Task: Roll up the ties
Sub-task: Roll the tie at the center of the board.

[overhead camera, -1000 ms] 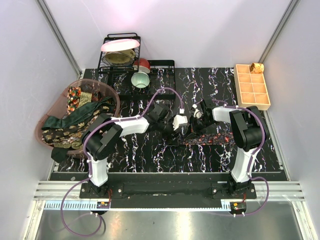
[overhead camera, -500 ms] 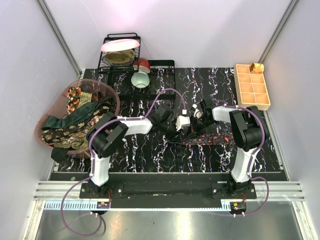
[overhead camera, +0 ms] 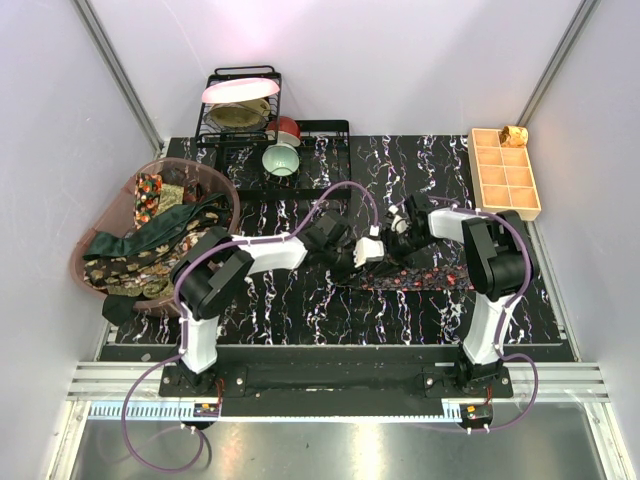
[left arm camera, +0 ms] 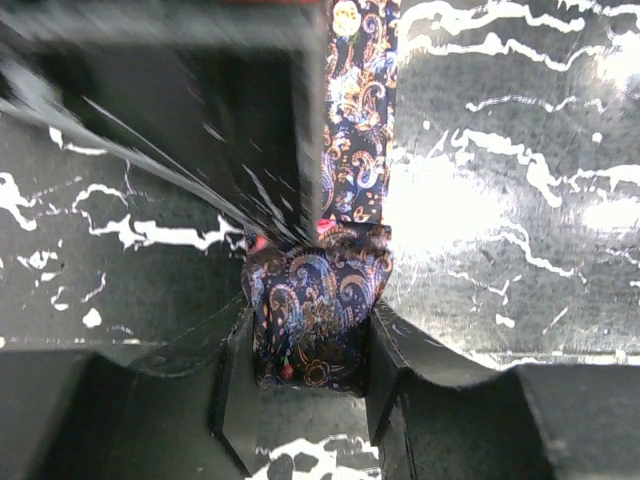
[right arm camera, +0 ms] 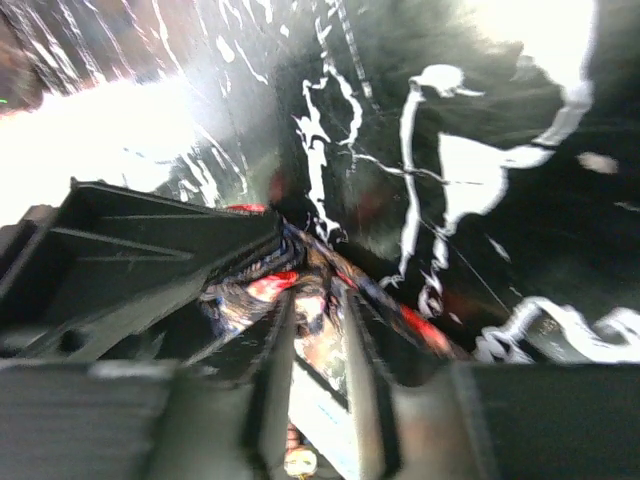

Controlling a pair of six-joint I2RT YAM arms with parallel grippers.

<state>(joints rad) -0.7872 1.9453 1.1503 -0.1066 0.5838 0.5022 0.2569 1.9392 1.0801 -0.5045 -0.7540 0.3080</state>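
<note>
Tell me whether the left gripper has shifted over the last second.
Yes. The left gripper has slid a little to the right in the top view, away from the green bowl and along the tie.

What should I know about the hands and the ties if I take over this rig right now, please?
Left hand: shut on the rolled end of the dark patterned tie.
Right hand: jaws around the same tie's fabric; grip unclear, view blurred.
Its tail lies flat on the table, centre-right. Other ties sit in the pink basket.
Done: roll started. To do: finish this roll, then the rest.
</note>
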